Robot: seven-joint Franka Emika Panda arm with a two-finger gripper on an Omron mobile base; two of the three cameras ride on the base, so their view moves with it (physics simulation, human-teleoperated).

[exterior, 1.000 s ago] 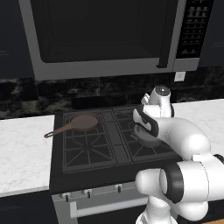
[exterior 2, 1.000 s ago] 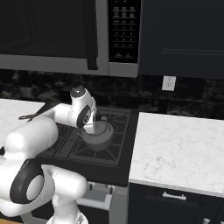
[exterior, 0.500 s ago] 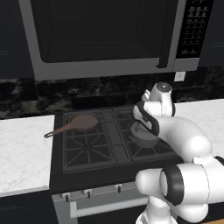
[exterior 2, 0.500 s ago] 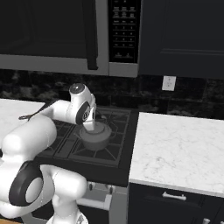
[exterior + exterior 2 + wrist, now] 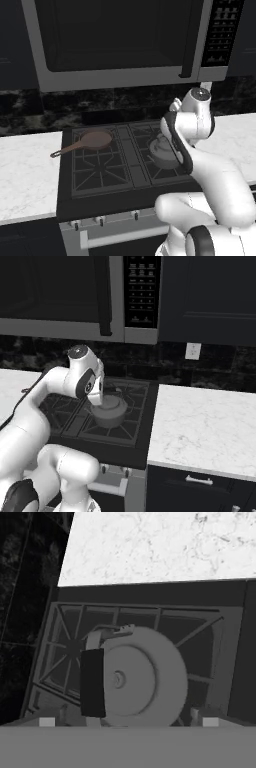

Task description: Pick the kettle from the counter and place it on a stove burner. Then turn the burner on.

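Dark gas cooktop [image 5: 100, 172] below the microwave [image 5: 115, 42], white veined marble counter [image 5: 200, 426] at three o'clock of it. The squat grey metal kettle [image 5: 132, 679] with its dark arched handle sits on the black cast-iron burner grate [image 5: 200, 642]. My pincer [image 5: 127, 721] hangs above it, tips spread wide, holding nothing. So placing looks done; I judge the burner knob is still to turn. At nine o'clock lies a brown long-handled frying pan [image 5: 92, 141].
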